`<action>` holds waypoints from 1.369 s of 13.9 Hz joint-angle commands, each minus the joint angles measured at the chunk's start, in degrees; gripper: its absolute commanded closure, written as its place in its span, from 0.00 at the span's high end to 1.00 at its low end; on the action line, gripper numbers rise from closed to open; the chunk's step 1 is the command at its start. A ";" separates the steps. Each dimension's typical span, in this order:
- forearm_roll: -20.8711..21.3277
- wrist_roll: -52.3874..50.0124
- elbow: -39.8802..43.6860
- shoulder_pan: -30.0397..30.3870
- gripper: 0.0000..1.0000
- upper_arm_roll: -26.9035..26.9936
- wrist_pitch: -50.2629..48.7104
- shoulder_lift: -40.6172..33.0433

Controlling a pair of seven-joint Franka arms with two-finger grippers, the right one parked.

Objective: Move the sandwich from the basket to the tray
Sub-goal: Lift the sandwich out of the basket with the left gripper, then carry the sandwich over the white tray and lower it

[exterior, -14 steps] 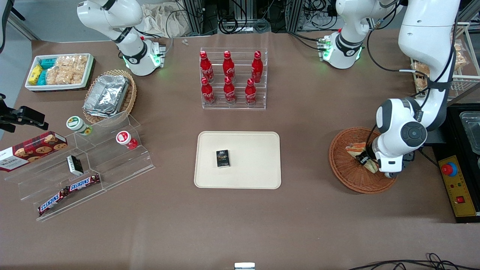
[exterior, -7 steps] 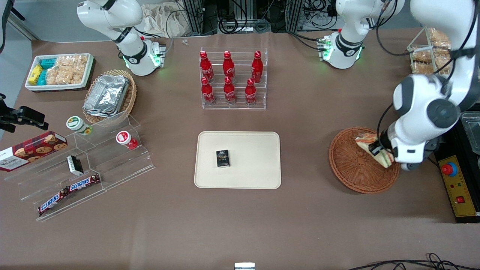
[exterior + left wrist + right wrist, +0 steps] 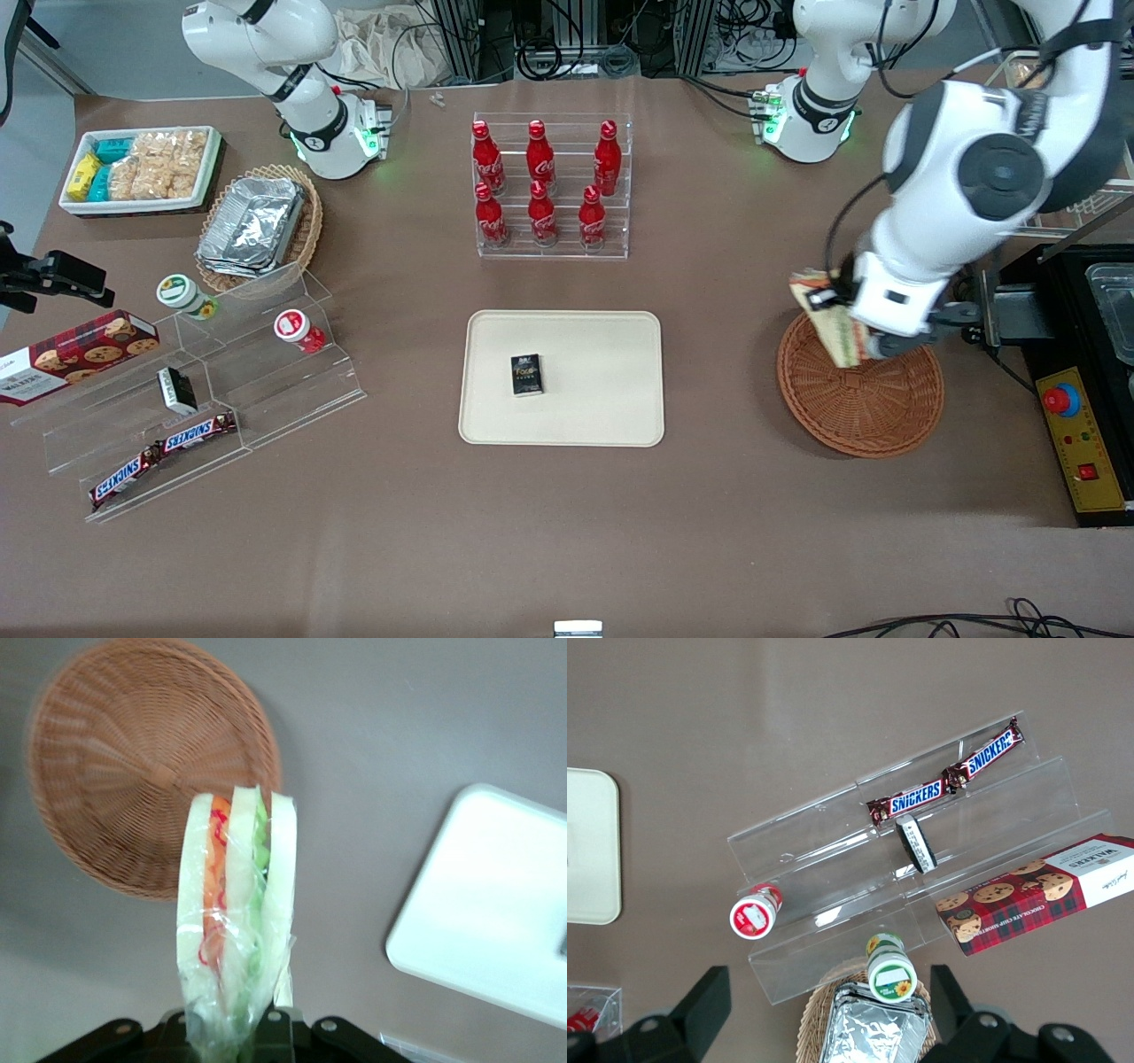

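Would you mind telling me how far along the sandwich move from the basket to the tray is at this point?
Done: the sandwich is out of the basket, which now holds nothing. In hand: the hand grips the wrapped sandwich above the basket's rim, on the side toward the tray. Left: carry it over and set it down on the tray, where only a small dark box lies so far.

your gripper point(image 3: 842, 323) hangs above the basket point(image 3: 864, 403) rim nearest the tray point(image 3: 611, 416), clamping the sandwich point(image 3: 831, 321) clear of the basket. the tray lies beside the basket toward the parked arm's end, a small box point(image 3: 526, 374) on it.
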 commanded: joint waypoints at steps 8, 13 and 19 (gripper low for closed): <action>0.79 1.52 1.89 -3.24 0.00 -13.40 17.10 14.69; 7.20 0.12 2.07 -5.79 0.00 -13.40 26.51 24.36; 14.40 -2.26 3.38 -5.88 0.00 -13.31 31.01 31.05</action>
